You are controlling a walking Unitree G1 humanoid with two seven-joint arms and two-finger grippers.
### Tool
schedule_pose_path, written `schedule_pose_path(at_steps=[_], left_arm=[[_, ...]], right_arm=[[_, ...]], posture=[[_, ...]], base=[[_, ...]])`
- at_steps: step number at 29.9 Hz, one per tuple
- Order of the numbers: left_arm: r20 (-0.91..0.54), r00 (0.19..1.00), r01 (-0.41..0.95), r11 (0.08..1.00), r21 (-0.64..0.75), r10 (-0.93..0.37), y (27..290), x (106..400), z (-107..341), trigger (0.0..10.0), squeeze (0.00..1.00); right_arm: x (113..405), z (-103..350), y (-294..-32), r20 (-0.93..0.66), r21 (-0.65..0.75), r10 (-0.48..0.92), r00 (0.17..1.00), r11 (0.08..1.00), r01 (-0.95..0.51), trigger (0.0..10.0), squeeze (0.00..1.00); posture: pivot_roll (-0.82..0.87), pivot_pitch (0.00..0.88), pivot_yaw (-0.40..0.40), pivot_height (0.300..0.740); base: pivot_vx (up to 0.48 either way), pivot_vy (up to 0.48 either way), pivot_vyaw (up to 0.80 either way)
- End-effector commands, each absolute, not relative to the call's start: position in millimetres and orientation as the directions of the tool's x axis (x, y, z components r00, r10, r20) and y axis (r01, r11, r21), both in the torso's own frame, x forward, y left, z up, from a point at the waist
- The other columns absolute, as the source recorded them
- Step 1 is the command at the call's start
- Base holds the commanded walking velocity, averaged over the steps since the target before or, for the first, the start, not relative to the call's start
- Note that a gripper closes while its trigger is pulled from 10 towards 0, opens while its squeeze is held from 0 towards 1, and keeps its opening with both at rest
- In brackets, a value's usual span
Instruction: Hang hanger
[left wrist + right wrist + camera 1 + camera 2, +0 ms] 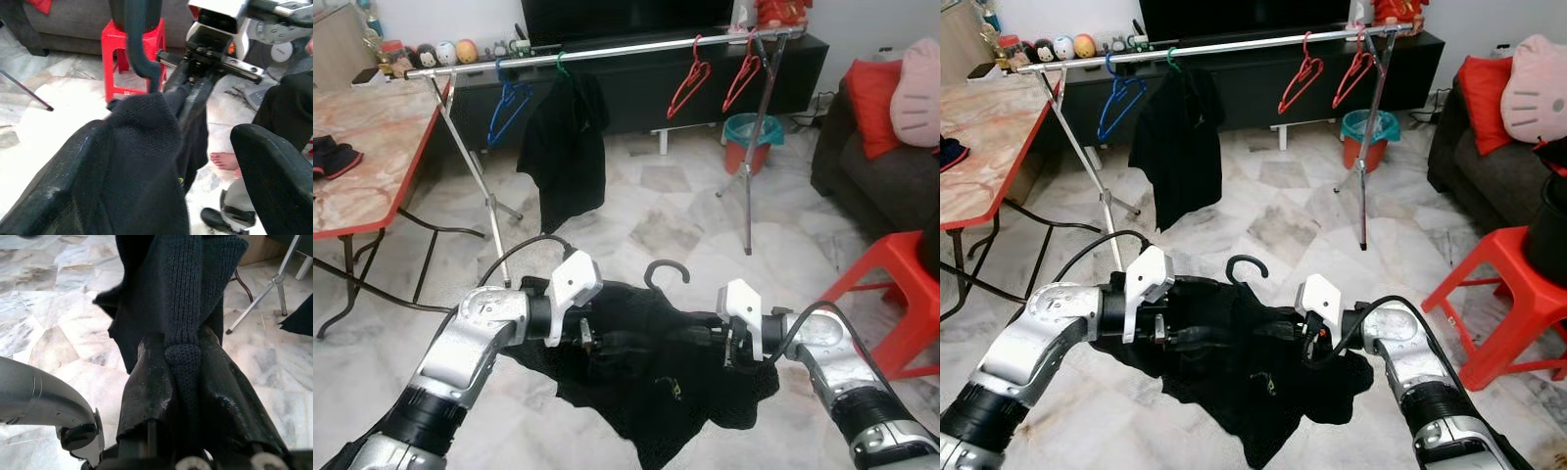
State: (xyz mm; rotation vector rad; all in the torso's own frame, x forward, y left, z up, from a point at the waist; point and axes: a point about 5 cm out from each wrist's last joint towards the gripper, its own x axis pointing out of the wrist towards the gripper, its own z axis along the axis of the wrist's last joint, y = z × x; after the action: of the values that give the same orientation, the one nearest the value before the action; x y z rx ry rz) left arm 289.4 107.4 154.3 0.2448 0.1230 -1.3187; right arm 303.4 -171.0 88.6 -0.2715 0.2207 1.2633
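**A:** Where is the hanger?

**B:** Its black hook (666,271) sticks up between the two arms, well short of the clothes rail (607,53). The rest of it is buried inside a black knit garment (651,392) that the robot holds out in front of itself above the marble floor (656,211).

**A:** Which gripper has it?

**B:** Both are on the garment. The left gripper (597,341) comes in from the left at one shoulder. In the left wrist view its fingers (73,181) stand apart, with a bunch of the knit lying against one of them and a wide gap to the other. The right gripper (732,345) is at the opposite shoulder, and the right wrist view shows its fingers (146,382) pinched together on a rolled fold of the knit.

**A:** And the cloth itself?

**B:** It sags between the two grippers and droops to a ragged point lower down.

**A:** What is on the rail?

**B:** A blue hanger (509,103) near its left end, a black shirt (563,147) on a green-hooked hanger beside that, then two red hangers (715,78) toward the right end. The stretch between the shirt and the red pair is bare.

**A:** Anything else around?

**B:** A folding table (367,157) with a red edge on the left, a red plastic stool (891,294) on the right, a teal and orange bucket (752,137) behind the rack's right leg. In the left wrist view a person's bare foot (226,160) rests on the floor.
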Motion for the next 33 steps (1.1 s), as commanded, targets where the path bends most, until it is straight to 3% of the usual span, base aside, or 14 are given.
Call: schedule_pose_path(at_steps=[1, 8, 16, 24, 25, 27, 33], left_arm=[[-0.241, 0.251, 0.966, 0.227, 0.121, -0.938, 105.1, 292.6, 154.2, 10.0, 0.0], [-0.212, 0.276, 0.957, 0.249, 0.147, -0.938, 103.4, 297.7, 161.2, 10.0, 0.0], [-0.32, 0.158, 0.986, 0.132, 0.103, -0.934, 106.9, 287.5, 146.6, 10.0, 0.0], [-0.322, 0.162, 0.986, 0.141, 0.087, -0.933, 99.5, 286.1, 138.6, 10.0, 0.0], [-0.321, 0.167, 0.985, 0.146, 0.089, -0.932, 99.1, 286.4, 138.3, 8.0, 0.0], [-0.317, 0.173, 0.984, 0.154, 0.085, -0.933, 99.0, 286.9, 138.1, 0.0, 0.0], [-0.318, 0.157, 0.987, 0.141, 0.073, -0.935, 99.3, 285.9, 138.1, 0.0, 0.0]], right_arm=[[309.4, 108.4, -159.7, -0.253, -0.151, 0.933, 0.258, 0.225, -0.963, 10.0, 0.0], [307.4, 105.9, -158.3, -0.265, -0.146, 0.933, 0.243, 0.211, -0.967, 10.0, 0.0], [307.7, 110.5, -154.2, -0.257, -0.156, 0.938, 0.232, 0.196, -0.968, 10.0, 0.0], [307.4, 115.3, -148.6, -0.247, -0.167, 0.947, 0.206, 0.168, -0.971, 10.0, 0.0], [307.5, 115.6, -148.5, -0.246, -0.168, 0.947, 0.206, 0.168, -0.971, 10.0, 0.0], [307.7, 116.5, -148.4, -0.245, -0.169, 0.948, 0.205, 0.167, -0.971, 10.0, 0.0], [307.8, 117.7, -147.7, -0.241, -0.171, 0.949, 0.205, 0.166, -0.971, 10.0, 0.0]], posture=[[-0.07, 0.0, 0.108, 0.74], [-0.07, 0.0, 0.109, 0.74], [-0.07, 0.0, 0.116, 0.74], [-0.08, 0.0, 0.123, 0.74], [-0.08, 0.0, 0.123, 0.74], [-0.08, 0.0, 0.125, 0.74], [-0.08, 0.0, 0.126, 0.74]], base=[[0.0, 0.0, 0.0], [0.0, 0.0, 0.0], [0.0, 0.0, 0.0], [0.0, 0.0, 0.0], [0.0, 0.0, 0.0], [0.0, 0.0, 0.0], [0.0, 0.0, 0.0]])
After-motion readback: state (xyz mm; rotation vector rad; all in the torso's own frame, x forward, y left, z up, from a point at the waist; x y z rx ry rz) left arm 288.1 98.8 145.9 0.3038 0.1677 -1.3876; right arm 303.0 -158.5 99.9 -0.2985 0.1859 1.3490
